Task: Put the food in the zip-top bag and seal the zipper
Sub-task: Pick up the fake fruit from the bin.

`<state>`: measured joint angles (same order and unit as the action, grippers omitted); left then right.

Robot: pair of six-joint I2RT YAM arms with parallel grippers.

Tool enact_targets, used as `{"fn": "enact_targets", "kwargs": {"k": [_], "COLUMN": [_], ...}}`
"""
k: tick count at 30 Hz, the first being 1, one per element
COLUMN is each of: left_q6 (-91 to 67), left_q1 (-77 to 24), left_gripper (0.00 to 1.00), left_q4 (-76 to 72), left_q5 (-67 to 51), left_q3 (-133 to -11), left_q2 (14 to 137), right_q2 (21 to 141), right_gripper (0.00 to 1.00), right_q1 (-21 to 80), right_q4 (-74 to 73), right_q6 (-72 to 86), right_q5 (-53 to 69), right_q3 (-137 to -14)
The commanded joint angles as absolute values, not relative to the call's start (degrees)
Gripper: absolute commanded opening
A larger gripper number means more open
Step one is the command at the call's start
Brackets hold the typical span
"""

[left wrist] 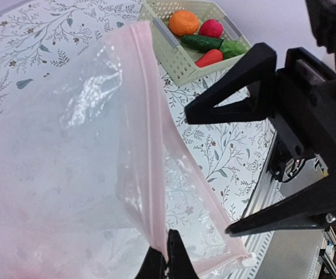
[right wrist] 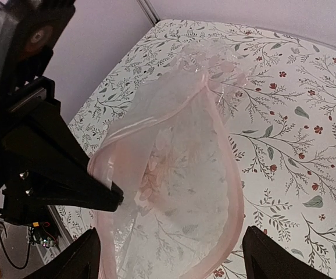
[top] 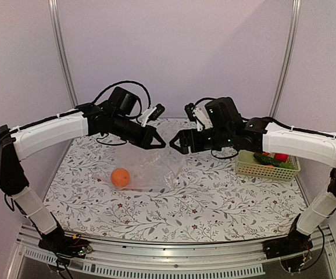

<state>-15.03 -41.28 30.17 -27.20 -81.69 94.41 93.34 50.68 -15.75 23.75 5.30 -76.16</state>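
The clear zip-top bag [top: 153,171] hangs by its top edge above the floral table, mouth gaping. My left gripper [left wrist: 167,256] is shut on the pink zipper [left wrist: 150,145] strip; the white slider tab [left wrist: 247,261] sits at the strip's end. My right gripper [right wrist: 174,258] is open, one finger on each side of the bag's mouth [right wrist: 235,192], touching nothing. An orange [top: 120,177] lies at the bag's left end, a blur through the plastic; I cannot tell if it is inside. Another orange [left wrist: 184,23], a cucumber [left wrist: 200,42] and a red fruit [left wrist: 211,28] lie in the basket.
The pale lattice basket [top: 246,168] stands at the table's right side, near the right forearm. The two grippers [top: 167,142] face each other almost tip to tip over the table's middle back. A metal rail [top: 174,264] runs along the near edge.
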Motion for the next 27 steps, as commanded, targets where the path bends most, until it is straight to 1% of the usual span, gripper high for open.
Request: {"fn": "enact_targets", "kwargs": {"k": [1, 3, 7, 13, 18, 27], "left_q6": [-15.0, -15.0, -15.0, -15.3, -15.1, -14.9], "left_q1": [-40.8, -40.8, -40.7, -40.7, -40.7, -40.7], "left_gripper": [0.00, 0.00, 0.00, 0.00, 0.00, 0.00], "left_q4": [32.2, 32.1, 32.0, 32.0, 32.0, 32.0], "left_q5": [-23.9, -23.5, -23.2, -23.5, -23.0, -22.6], "left_q3": [-82.7, -82.7, -82.6, -82.5, -82.5, -82.4], "left_q2": [95.0, 94.7, 94.4, 94.6, 94.5, 94.5], "right_q2": [87.7, 85.1, 79.1, 74.0, 72.9, 75.6], "right_gripper": [0.85, 0.85, 0.86, 0.86, 0.86, 0.88], "right_q1": [51.0, 51.0, 49.9, 44.5, 38.6, 26.3], "right_q4": [-15.0, -15.1, -18.0, -28.5, -35.7, -38.2], "right_q6": [23.4, 23.5, 22.5, 22.3, 22.1, 21.3], "right_q5": [6.3, 5.0, -1.4, -10.6, -14.1, -14.3], "right_q3": [-73.3, -71.5, -68.8, -67.8, -67.6, -65.1]}}
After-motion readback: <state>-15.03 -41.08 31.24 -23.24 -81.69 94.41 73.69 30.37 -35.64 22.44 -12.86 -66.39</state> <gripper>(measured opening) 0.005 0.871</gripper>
